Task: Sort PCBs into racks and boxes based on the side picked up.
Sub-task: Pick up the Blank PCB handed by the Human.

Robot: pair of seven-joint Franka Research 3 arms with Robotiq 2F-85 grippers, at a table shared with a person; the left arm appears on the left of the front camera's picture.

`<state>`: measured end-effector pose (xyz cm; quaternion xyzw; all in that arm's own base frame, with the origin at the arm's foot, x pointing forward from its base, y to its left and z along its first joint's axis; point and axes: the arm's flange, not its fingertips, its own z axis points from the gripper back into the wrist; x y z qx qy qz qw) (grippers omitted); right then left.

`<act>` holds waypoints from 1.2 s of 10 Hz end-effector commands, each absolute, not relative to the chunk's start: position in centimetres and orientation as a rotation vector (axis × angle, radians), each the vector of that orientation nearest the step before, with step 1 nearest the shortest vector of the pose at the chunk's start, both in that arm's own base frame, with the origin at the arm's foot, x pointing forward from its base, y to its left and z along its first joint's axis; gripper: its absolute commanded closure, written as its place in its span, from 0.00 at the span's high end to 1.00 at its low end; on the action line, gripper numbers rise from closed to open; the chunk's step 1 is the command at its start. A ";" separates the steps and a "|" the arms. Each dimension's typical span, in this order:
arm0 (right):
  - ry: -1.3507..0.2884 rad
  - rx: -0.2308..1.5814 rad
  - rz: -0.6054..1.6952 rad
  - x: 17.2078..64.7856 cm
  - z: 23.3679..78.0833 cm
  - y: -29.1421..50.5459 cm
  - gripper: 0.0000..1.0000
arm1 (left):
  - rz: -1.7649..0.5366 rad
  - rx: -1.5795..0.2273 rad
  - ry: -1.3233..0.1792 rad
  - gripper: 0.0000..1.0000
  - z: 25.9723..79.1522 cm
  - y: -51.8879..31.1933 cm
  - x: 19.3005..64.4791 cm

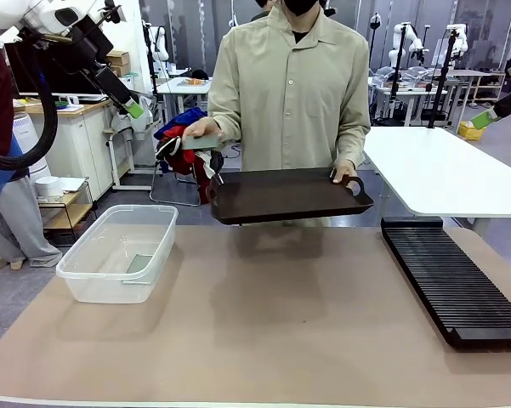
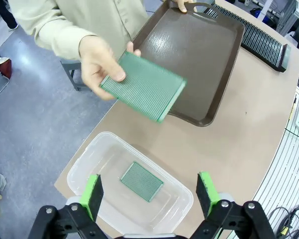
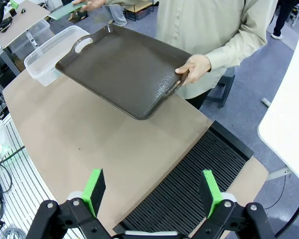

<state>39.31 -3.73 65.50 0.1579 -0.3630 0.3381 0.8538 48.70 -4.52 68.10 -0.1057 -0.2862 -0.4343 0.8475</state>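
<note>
In the front view your left gripper [image 1: 133, 107] hangs high at the left, above and beyond the box [image 1: 76, 270]; your right gripper [image 1: 485, 119] pokes in at the right edge, high over the far end of the rack [image 1: 459, 289]; between them a person holds a brown tray [image 1: 285, 194] above the table [image 1: 264, 340] with the tray hand [image 1: 347, 174], and a held PCB [image 1: 202, 141] in the PCB hand [image 1: 197, 129], on your left gripper's side.

In the left wrist view your left gripper [image 2: 149, 194] has its fingers [image 2: 92, 196] spread wide with nothing between them; straight below it sits the box [image 2: 89, 154] with a second PCB [image 2: 142, 180] lying flat on its floor; farther out, the PCB hand [image 2: 97, 62] holds the held PCB [image 2: 144, 92] by one edge, overlapping the tray's [image 2: 194, 50] near edge; the rack [image 2: 263, 37] lies well apart, past the tray.

In the right wrist view your right gripper [image 3: 151, 191] is likewise spread wide and holds nothing; the rack [image 3: 189, 184] lies directly below it on the table [image 3: 79, 129]; the tray [image 3: 124, 69] is held farther out by the tray hand [image 3: 194, 67]; the box [image 3: 49, 55] and the held PCB [image 3: 69, 9] sit well beyond.
</note>
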 end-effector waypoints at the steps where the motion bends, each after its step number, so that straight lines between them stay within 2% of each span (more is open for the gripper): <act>1: -0.759 0.339 0.718 39.3 65.3 -3.7 1.00 | -0.914 -0.204 -0.608 1.00 68.0 -4.4 48.6; 12: -0.759 0.339 0.718 39.3 65.3 -3.7 1.00 | -0.914 -0.204 -0.608 1.00 68.0 -4.4 48.6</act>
